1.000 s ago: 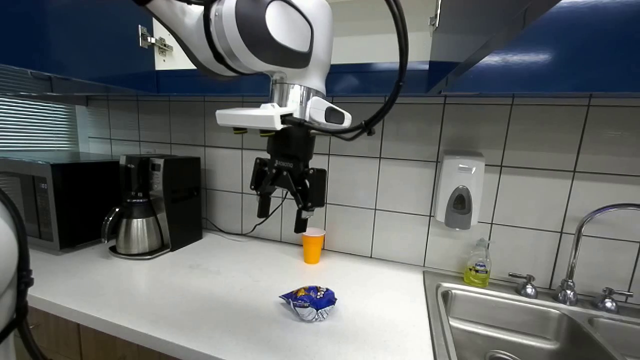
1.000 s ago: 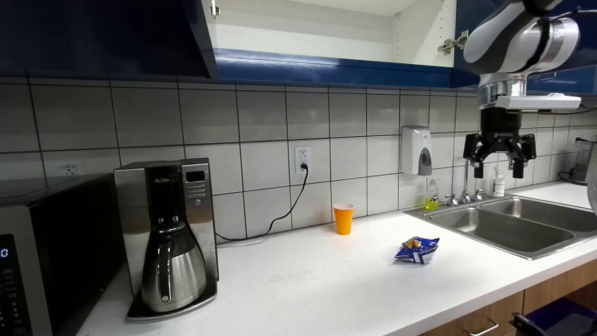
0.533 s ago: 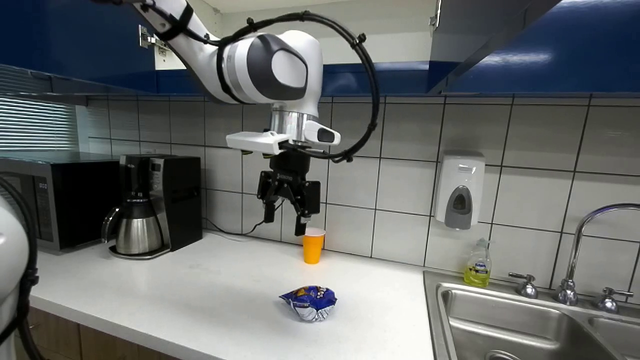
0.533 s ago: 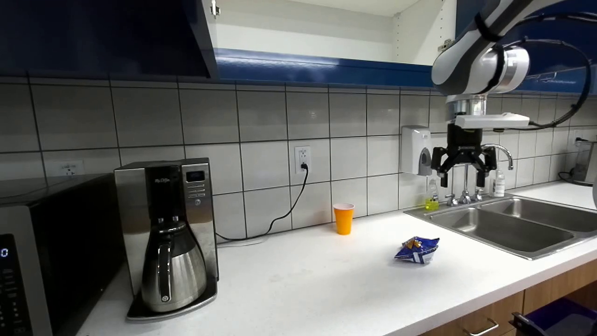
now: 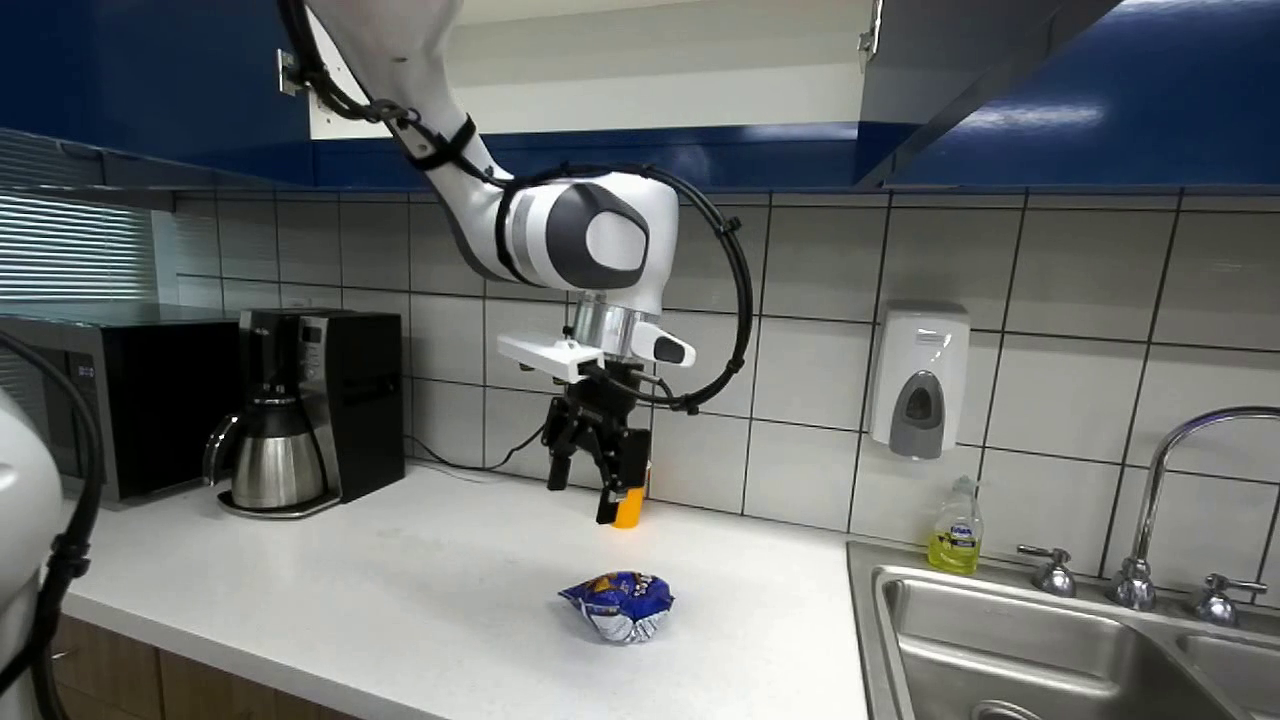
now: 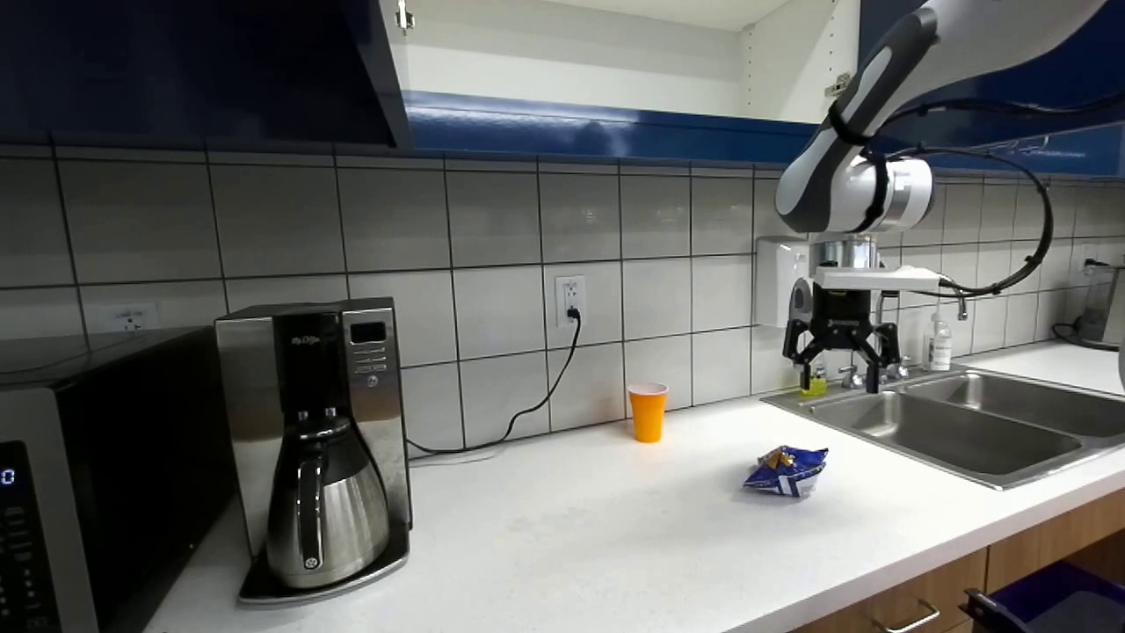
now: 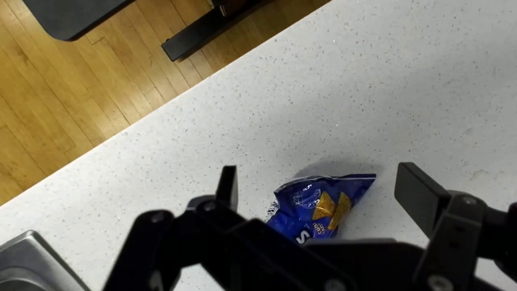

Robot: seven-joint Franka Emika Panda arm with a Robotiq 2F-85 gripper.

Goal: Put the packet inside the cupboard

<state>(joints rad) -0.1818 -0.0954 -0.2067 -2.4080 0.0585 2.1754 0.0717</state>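
Note:
The packet (image 5: 622, 605) is a small blue and silver chip bag lying on the white counter. It also shows in another exterior view (image 6: 788, 471). The cupboard (image 5: 700, 158) is above the counter with its doors open and a white interior; its blue lower edge also shows in an exterior view (image 6: 615, 127). My gripper (image 5: 582, 498) is open, empty and pointing down, above the counter and apart from the packet; it shows in an exterior view too (image 6: 839, 381). In the wrist view the packet (image 7: 311, 206) appears between the spread fingers (image 7: 321, 186), its lower part hidden by the gripper.
An orange cup (image 6: 648, 413) stands near the tiled wall. A coffee maker (image 6: 308, 448) and a microwave (image 6: 132, 457) stand at one end. A steel sink (image 5: 870, 640) is at the other, with a dish soap bottle (image 5: 955, 540). A soap dispenser (image 5: 920, 380) hangs on the wall.
My gripper has come down from near cupboard height toward the counter and closer to the packet, staying open. The packet, cup and cupboard doors have not moved.

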